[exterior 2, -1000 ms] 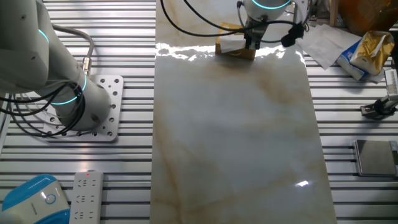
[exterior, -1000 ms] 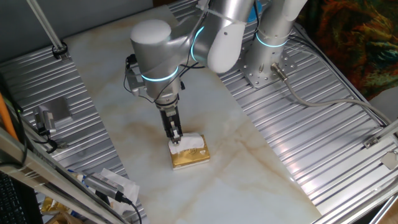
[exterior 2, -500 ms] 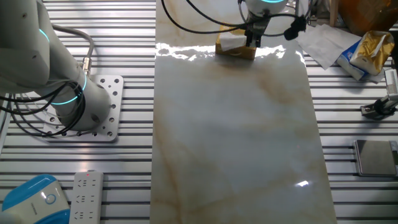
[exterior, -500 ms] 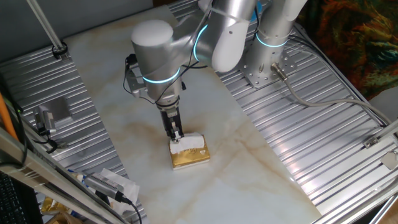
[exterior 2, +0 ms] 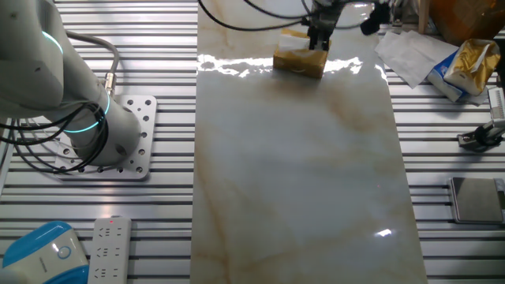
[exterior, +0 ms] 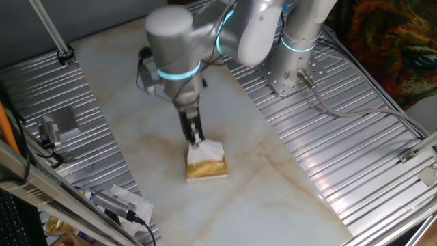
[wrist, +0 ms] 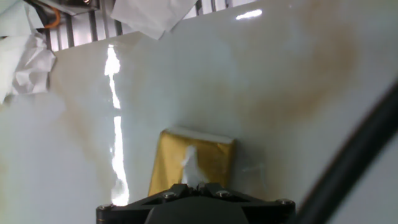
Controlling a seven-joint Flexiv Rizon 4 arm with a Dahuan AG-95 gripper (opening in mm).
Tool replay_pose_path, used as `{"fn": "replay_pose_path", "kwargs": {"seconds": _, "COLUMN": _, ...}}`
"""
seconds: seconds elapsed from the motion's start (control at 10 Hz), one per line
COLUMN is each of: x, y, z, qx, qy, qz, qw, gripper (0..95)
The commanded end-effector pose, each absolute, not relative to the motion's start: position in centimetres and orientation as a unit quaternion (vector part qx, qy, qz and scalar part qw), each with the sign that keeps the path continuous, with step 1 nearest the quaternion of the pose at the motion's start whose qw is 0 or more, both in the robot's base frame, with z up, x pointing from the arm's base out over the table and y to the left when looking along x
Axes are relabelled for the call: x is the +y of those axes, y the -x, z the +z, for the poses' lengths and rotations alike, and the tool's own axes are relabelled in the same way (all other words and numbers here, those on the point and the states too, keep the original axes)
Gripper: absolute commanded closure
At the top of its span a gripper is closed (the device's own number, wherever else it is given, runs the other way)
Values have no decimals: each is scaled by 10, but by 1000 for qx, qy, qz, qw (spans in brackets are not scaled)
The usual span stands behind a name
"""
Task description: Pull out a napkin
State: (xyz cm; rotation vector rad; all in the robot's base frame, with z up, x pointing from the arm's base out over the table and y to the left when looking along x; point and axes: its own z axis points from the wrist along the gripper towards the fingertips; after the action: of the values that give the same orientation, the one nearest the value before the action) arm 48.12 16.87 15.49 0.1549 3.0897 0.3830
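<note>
The gold tissue pack (exterior: 207,167) lies on the marble table; it also shows in the other fixed view (exterior 2: 299,62) and in the hand view (wrist: 193,163). My gripper (exterior: 197,142) is shut on the white napkin (exterior: 205,152), which rises in a stretched cone from the pack's slot. In the hand view the napkin (wrist: 190,168) runs up from the pack into my closed jaws at the bottom edge (wrist: 194,185). In the other fixed view my gripper (exterior 2: 319,38) stands just above the pack's far side.
Crumpled white wrappers and cables (exterior: 123,201) lie at the table's front left. Another gold pack (exterior 2: 464,63) and white sheets (exterior 2: 410,54) sit on the ribbed metal to the right. The arm's base (exterior: 293,65) stands at the back.
My gripper has risen and shifted a little, drawing the napkin up out of the pack. The pack has turned slightly on the table.
</note>
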Motion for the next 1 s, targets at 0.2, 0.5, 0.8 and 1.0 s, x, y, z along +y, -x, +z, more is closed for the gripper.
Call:
{"fn": "replay_pose_path", "kwargs": {"seconds": 0.2, "x": 137, "y": -468, "z": 185, "qx": 992, "qy": -45, "qz": 115, "qw": 7, "gripper": 950}}
{"fn": "replay_pose_path", "kwargs": {"seconds": 0.5, "x": 126, "y": -476, "z": 204, "qx": 994, "qy": -36, "qz": 105, "qw": 0, "gripper": 950}}
{"fn": "replay_pose_path", "kwargs": {"seconds": 0.8, "x": 120, "y": -477, "z": 220, "qx": 993, "qy": -31, "qz": 110, "qw": -2, "gripper": 950}}
{"fn": "replay_pose_path", "kwargs": {"seconds": 1.0, "x": 122, "y": -475, "z": 232, "qx": 993, "qy": -31, "qz": 114, "qw": -3, "gripper": 950}}
